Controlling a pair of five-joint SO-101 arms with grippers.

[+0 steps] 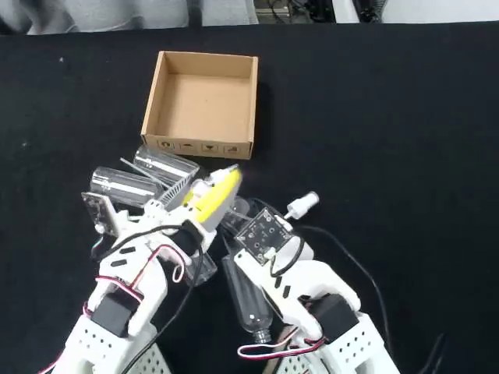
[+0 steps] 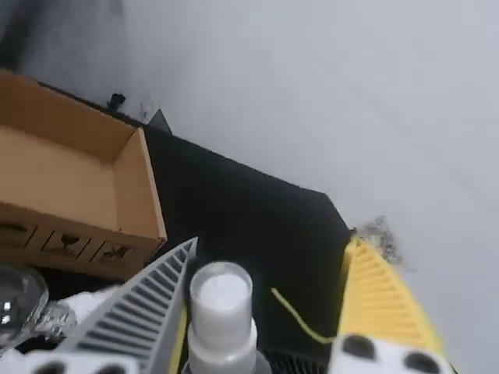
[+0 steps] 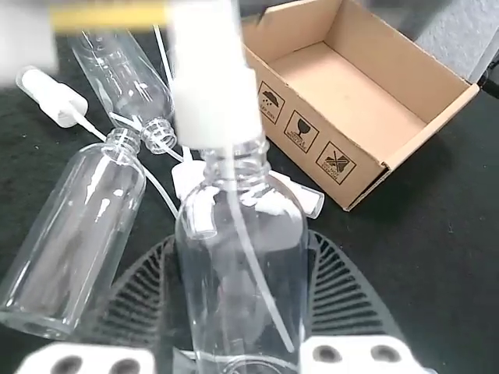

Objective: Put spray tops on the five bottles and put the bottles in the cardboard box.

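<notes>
High view: an open brown cardboard box (image 1: 199, 146) sits on the black desk (image 1: 405, 117), with two clear plastic bottles (image 1: 129, 187) lying just in front of it. Another open-necked clear bottle (image 1: 251, 300) lies between the arms, and a loose white spray top (image 1: 302, 205) is near the right arm. Left wrist view: the left hand (image 2: 269, 257) is spread, with a white pump cap (image 2: 222, 308) right against its grey finger. Right wrist view: the right hand (image 3: 240, 261) is pinching an upright clear bottle (image 3: 234, 206) with a white top on its neck.

Loose bottles (image 1: 129, 187) just before cardboard box (image 1: 199, 146)
</notes>
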